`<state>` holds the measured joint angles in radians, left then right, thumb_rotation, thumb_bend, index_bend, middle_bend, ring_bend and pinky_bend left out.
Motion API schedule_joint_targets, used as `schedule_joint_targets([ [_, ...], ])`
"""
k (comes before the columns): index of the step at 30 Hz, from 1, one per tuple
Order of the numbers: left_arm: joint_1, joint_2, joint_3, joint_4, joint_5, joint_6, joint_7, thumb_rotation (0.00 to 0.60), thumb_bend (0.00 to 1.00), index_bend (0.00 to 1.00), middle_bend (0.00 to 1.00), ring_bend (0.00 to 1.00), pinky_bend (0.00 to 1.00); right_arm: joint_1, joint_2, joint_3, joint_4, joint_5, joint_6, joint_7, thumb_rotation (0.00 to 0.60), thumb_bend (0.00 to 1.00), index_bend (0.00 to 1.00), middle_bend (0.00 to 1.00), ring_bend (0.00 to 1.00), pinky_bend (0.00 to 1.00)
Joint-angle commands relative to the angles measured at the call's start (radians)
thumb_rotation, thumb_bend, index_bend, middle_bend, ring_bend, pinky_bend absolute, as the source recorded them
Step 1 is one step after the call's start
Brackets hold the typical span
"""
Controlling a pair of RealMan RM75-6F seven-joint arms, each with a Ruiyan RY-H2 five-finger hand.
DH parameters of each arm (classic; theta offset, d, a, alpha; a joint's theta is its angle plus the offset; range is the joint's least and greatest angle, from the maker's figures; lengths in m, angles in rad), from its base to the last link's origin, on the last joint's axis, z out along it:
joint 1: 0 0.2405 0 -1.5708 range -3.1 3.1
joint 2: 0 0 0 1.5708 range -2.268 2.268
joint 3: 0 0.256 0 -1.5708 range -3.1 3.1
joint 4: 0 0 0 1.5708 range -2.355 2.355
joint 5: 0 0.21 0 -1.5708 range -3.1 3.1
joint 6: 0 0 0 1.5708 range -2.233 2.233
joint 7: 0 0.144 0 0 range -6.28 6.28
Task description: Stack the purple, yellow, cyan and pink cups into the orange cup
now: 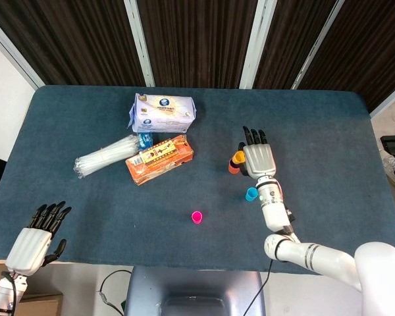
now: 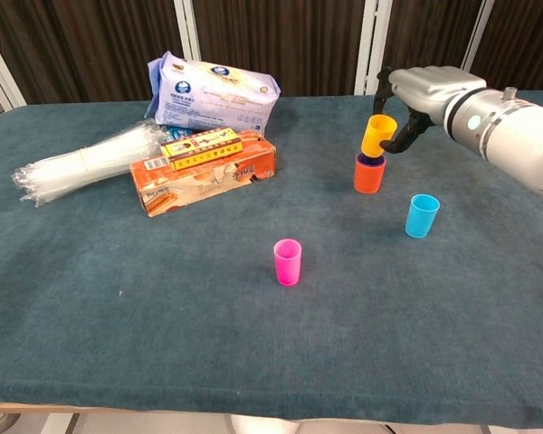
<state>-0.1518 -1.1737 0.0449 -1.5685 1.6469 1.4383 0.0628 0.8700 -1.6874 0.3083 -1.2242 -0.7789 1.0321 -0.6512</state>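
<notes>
Right hand (image 2: 423,90): holding the yellow cup (image 2: 377,134), tilted, directly over the orange cup (image 2: 369,174). The yellow cup's base sits at the orange cup's mouth, where the rim of the purple cup (image 2: 372,160) shows, nested inside the orange one. Whether the yellow cup touches that rim cannot be told.

Cyan cup (image 2: 423,215): upright on the tabletop (image 2: 163,298), at about 4 o'clock from the orange cup in the chest view, near but apart.

Pink cup (image 2: 288,261): upright, alone, at about 7 o'clock from the orange cup, well apart.

Left hand (image 1: 34,236): at the near left edge of the tabletop in the head view, fingers spread, holding nothing.

Other items: orange carton (image 2: 204,171), bundle of clear straws (image 2: 83,163) at its 9 o'clock, white tissue pack (image 2: 215,93) at its 12 o'clock.
</notes>
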Motion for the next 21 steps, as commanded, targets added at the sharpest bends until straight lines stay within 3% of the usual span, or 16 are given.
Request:
schedule_joint_targets([
  [1, 0.001, 0.001, 0.001, 0.000, 0.001, 0.002, -0.002, 0.600, 0.46, 0.00, 0.00, 0.00, 0.05, 0.004, -0.012, -0.006, 0.012, -0.004, -0.005, 0.002, 0.600, 0.48, 0.62, 0.05, 0.00, 0.00],
  [7, 0.003, 0.004, 0.002, 0.000, 0.005, 0.009, -0.006, 0.600, 0.46, 0.00, 0.00, 0.00, 0.05, 0.010, -0.033, -0.014, 0.033, 0.006, -0.010, -0.019, 0.600, 0.48, 0.56, 0.05, 0.00, 0.00],
  [10, 0.004, 0.005, 0.002, 0.000, 0.004, 0.009, -0.008, 0.600, 0.46, 0.00, 0.00, 0.00, 0.05, 0.012, -0.033, -0.019, 0.031, 0.037, -0.020, -0.054, 0.600, 0.48, 0.44, 0.05, 0.00, 0.00],
  [12, 0.003, 0.006, 0.002, 0.000, 0.004, 0.009, -0.009, 0.600, 0.46, 0.00, 0.00, 0.00, 0.05, 0.012, -0.023, -0.020, 0.017, 0.061, -0.025, -0.076, 0.600, 0.48, 0.26, 0.02, 0.00, 0.00],
  [14, 0.003, 0.005, 0.002, 0.001, 0.003, 0.007, -0.010, 0.600, 0.46, 0.00, 0.00, 0.00, 0.05, 0.007, -0.010, -0.022, -0.004, 0.059, -0.021, -0.076, 0.600, 0.48, 0.15, 0.00, 0.00, 0.00],
  [17, 0.001, 0.005, 0.003, 0.001, 0.002, 0.004, -0.010, 0.600, 0.46, 0.00, 0.00, 0.00, 0.05, -0.020, 0.038, -0.034, -0.085, 0.008, -0.005, -0.032, 0.600, 0.48, 0.11, 0.00, 0.00, 0.00],
  [21, 0.001, 0.005, 0.004, 0.001, 0.003, 0.004, -0.009, 0.600, 0.46, 0.00, 0.00, 0.00, 0.05, -0.105, 0.178, -0.092, -0.304, -0.156, 0.045, 0.082, 0.600, 0.48, 0.12, 0.00, 0.00, 0.00],
])
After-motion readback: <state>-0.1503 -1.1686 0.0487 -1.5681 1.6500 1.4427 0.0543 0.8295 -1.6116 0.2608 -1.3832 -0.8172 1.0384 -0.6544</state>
